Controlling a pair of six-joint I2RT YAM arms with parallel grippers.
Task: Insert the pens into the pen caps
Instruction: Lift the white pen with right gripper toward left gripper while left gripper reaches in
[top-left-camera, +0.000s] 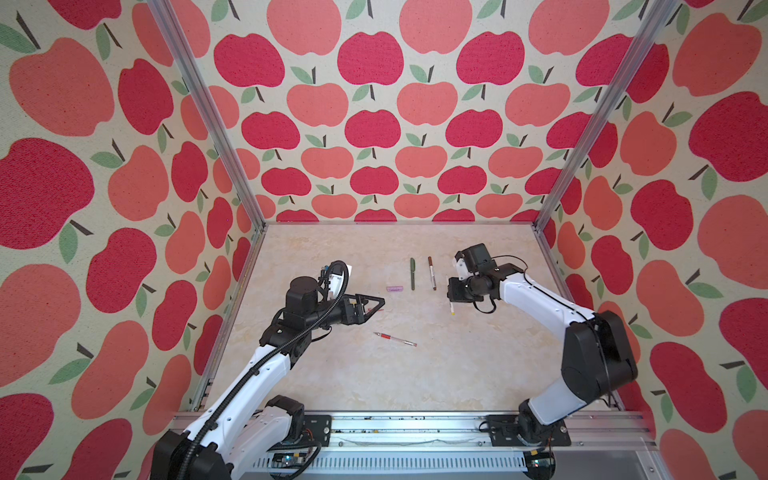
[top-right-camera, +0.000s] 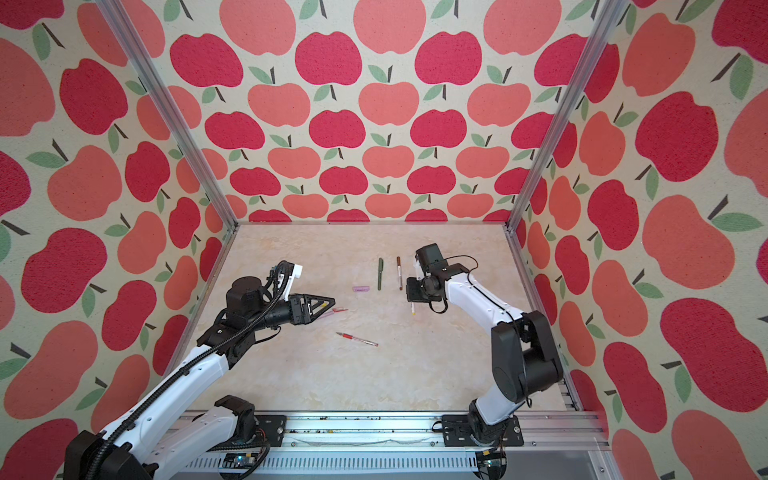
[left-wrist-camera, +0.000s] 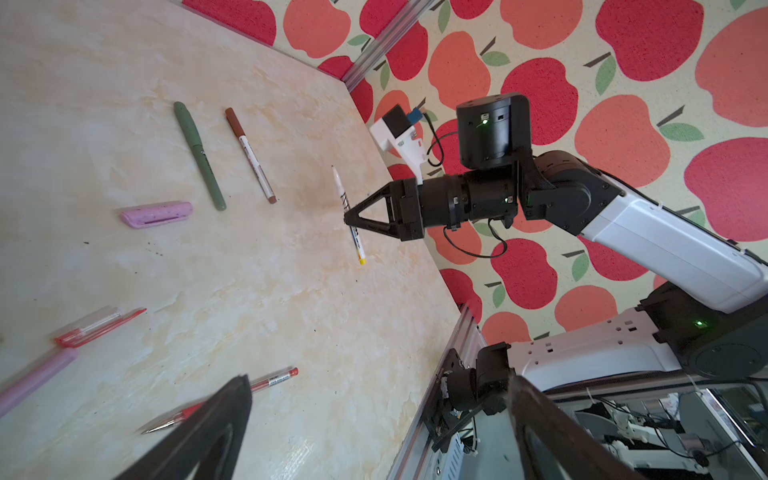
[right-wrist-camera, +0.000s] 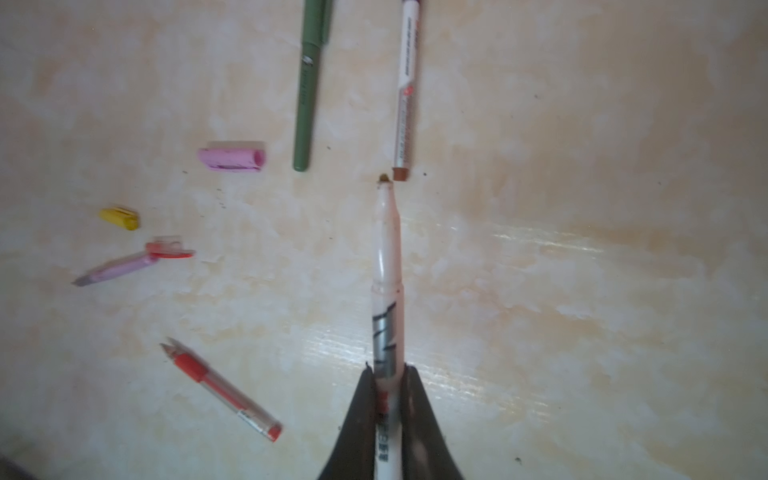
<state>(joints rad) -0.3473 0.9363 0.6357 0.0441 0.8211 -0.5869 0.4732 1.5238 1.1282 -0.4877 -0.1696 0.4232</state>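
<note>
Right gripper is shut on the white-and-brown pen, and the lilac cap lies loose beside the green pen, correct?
Wrong pen. The right gripper is shut on the white-and-yellow pen; the left wrist view shows its yellow end past the jaws, while the white-and-brown pen lies on the table. The lilac cap does lie loose beside the green pen.
</note>
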